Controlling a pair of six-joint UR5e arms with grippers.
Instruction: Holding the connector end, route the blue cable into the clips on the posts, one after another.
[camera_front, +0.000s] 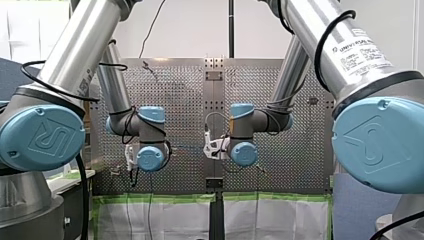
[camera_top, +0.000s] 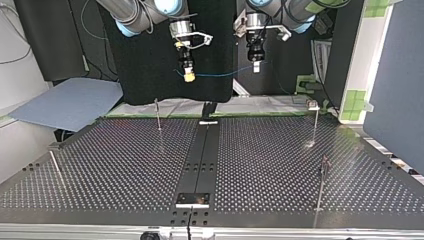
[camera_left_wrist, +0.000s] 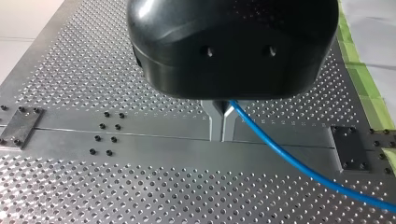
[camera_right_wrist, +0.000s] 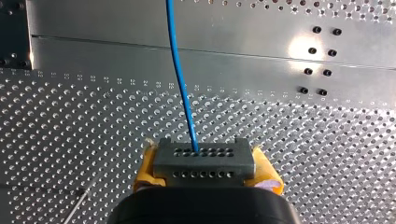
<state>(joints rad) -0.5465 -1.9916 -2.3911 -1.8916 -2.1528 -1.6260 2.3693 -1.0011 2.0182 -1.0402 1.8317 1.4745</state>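
Blue cable (camera_top: 220, 76): hangs in air between both grippers, twelve o'clock in the top view, well above the table (camera_top: 270, 165), clear of the posts (camera_top: 158, 114), which stand about nine, eleven, two and four o'clock. Right gripper (camera_right_wrist: 208, 170): yellow pads (camera_right_wrist: 148, 169) clamped on the grey connector (camera_right_wrist: 204, 158); left gripper (camera_left_wrist: 222, 133): metal fingers (camera_left_wrist: 215, 122) pinched shut on the cable. Risk: if the arms part, the short span may slip through the left pinch or wrench the connector askew.
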